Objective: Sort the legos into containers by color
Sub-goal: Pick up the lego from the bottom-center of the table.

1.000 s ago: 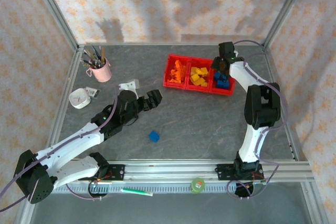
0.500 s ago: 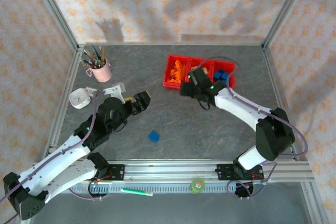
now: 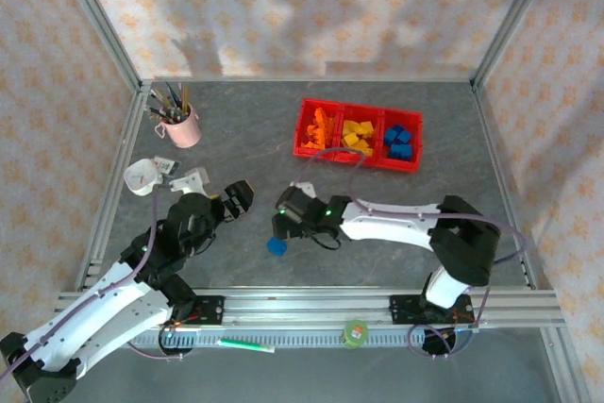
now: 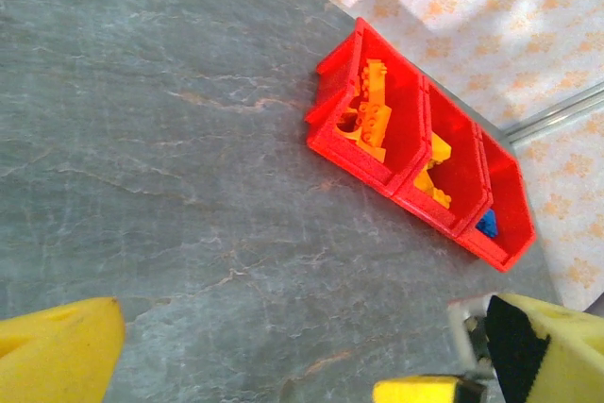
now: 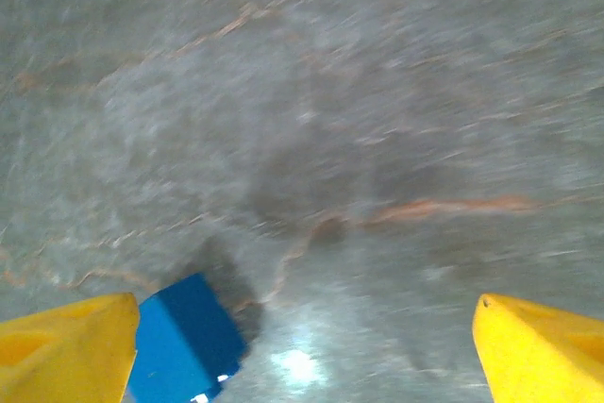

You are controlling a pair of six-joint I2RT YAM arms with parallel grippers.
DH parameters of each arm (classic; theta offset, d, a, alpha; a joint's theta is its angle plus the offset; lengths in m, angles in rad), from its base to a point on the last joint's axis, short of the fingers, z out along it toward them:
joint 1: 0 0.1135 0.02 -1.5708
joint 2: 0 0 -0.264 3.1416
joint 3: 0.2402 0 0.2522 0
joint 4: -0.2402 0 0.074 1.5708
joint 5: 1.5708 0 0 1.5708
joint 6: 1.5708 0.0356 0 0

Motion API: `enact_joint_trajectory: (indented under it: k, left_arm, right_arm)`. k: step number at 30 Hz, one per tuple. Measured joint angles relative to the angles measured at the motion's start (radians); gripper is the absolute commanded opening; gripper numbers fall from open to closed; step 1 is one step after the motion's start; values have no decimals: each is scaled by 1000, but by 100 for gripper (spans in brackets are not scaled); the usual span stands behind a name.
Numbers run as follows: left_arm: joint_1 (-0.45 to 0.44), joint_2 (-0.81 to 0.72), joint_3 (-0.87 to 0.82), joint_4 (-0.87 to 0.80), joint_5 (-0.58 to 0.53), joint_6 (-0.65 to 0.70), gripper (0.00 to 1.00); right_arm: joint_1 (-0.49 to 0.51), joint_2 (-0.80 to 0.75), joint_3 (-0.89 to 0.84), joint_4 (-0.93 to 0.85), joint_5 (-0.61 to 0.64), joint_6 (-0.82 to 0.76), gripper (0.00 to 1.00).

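Judging by the bins (image 3: 303, 129), looked almost finished: saw orange legos (image 3: 321, 127), yellow ones (image 3: 357, 134) and blue ones (image 3: 398, 142) lying each in its own compartment. Found 1 blue lego (image 3: 276, 245) left on the table (image 3: 236, 129), well apart from the bins. Noted the right gripper (image 3: 283, 222) near it, spread wide, the lego just beside 1 finger (image 5: 66, 346), not pinched. Noted the left gripper (image 3: 236, 197) spread wide too, holding nothing. Remained to grasp this lego and carry it to the blue compartment.
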Motion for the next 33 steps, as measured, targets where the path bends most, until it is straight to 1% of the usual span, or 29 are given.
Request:
enact_joint_trajectory:
  k: [4,7,12,16,20,27,33]
  left_arm:
    - [0,-58,-6,-37,-28,-22,99]
    - [0,-100,-13,-62,-45,-34,99]
    - [0,-130,-18,-96,-68,-52,99]
    - [0,-131,-18,-108,-74,-55,99]
    - [0,-131,-19,-115,-74,-55,99]
    - [0,-114,-19,-114,-74,-54,99]
    - [0,-75,-19,-106,-73,-51,99]
  right_arm:
    - [54,62,36,13,-16,-10,90]
    - [74,112,65,15,-27,-29,88]
    - [86,174,96,13,-39,-75,79]
    - [86,214,134,6,-49,-112,73]
    - [86,250,160,-2,-51,-143,65]
    - [86,260,167,-27,-27,-169,44]
    - [86,259,167,-42,6,-154,32]
